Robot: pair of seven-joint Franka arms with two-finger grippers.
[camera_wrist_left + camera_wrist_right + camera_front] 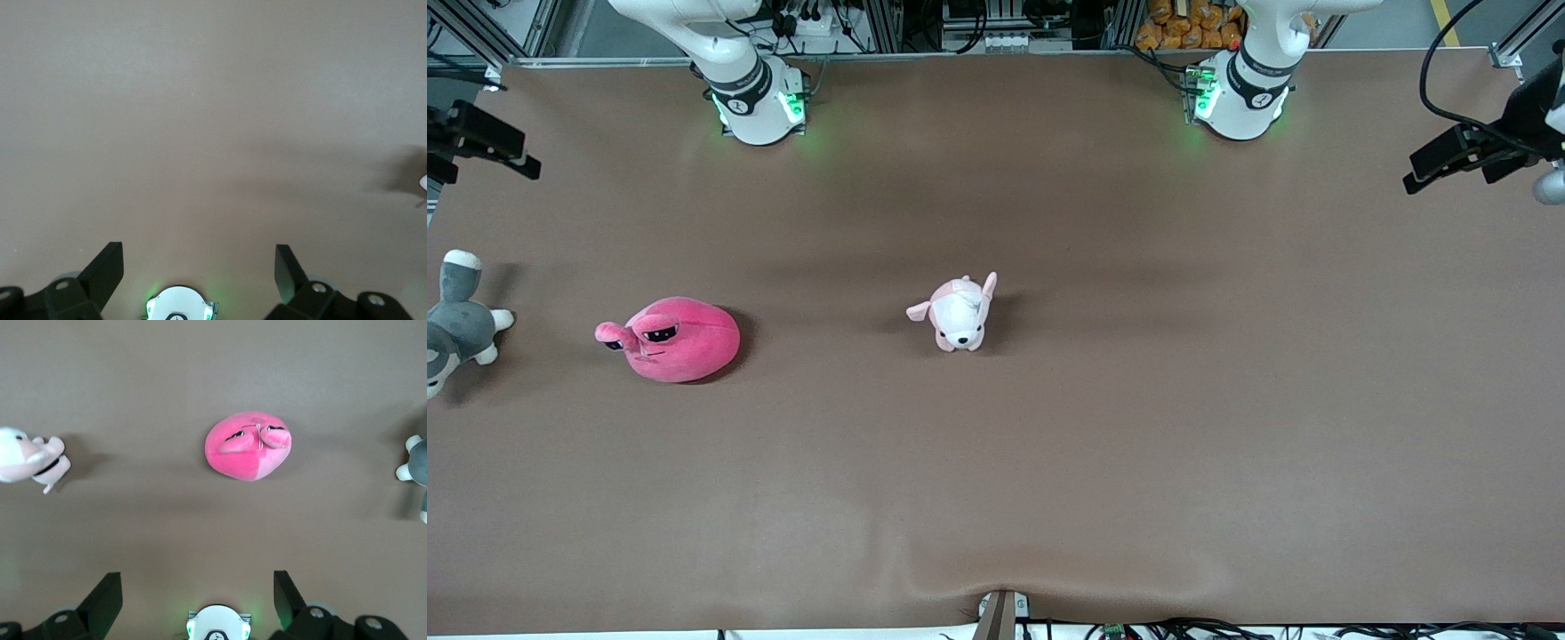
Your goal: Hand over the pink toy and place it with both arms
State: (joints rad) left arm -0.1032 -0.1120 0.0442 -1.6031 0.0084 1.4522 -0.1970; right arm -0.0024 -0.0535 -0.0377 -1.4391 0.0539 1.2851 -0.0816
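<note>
Three plush toys lie on the brown bench (1049, 462), listed from the right arm's end toward the left arm's end.

Item 1: grey-and-white plush (455, 322), at the bench edge at the right arm's end, partly cut off by the front view.

Item 2: pink toy (671, 339), a round hot-pink blob with half-lidded black eyes and a protruding snout, resting on the bench near the grey-and-white plush, snout turned toward it. It sits untouched, well apart from both hands.

Item 3: small pink-and-white dog plush (959, 313), near the middle of the bench, well apart from the pink toy, toward the left arm's end.

Right hand (197, 590): held high over the bench at the right arm's end, fingers spread wide, holding nothing; the pink toy shows below it in the right wrist view.

Left hand (200, 267): held high over bare bench at the left arm's end, fingers spread wide, holding nothing.
</note>
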